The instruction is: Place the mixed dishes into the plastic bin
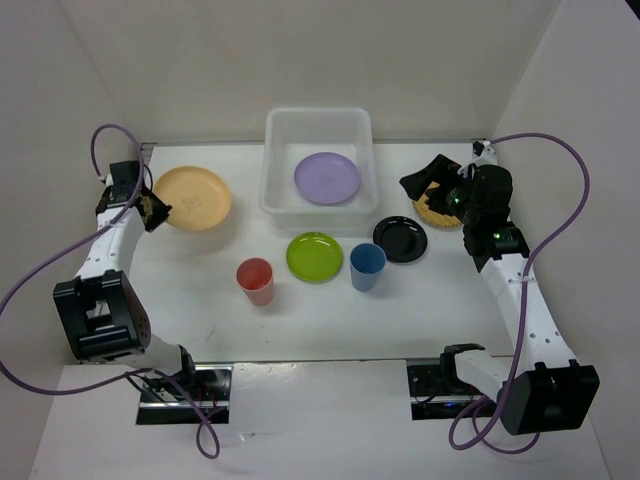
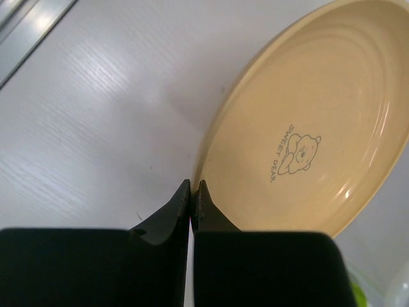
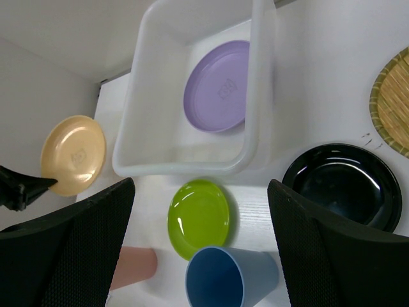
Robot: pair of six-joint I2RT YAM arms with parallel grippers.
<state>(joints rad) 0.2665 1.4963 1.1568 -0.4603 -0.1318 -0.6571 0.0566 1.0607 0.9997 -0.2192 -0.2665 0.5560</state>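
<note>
- At the far left of the desk (image 1: 200, 320), the left end effector (image 2: 193, 190) is pressed together right at the rim of the peach plate (image 2: 307, 121), holding it up in the air
- Right end effector (image 1: 428, 182) hangs spread wide over the woven disc (image 1: 432, 212), holding nothing
- Only the lavender plate (image 1: 326, 177) lies in the bin (image 1: 318, 118)
- Risk: such a thin edge hold could slip, and a drooping plate might clip the bin wall

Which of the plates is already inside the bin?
The lavender plate, lying flat inside the bin. The lime green plate and black plate sit outside it on the table; the peach-orange plate is held up in the air by the left gripper.
</note>
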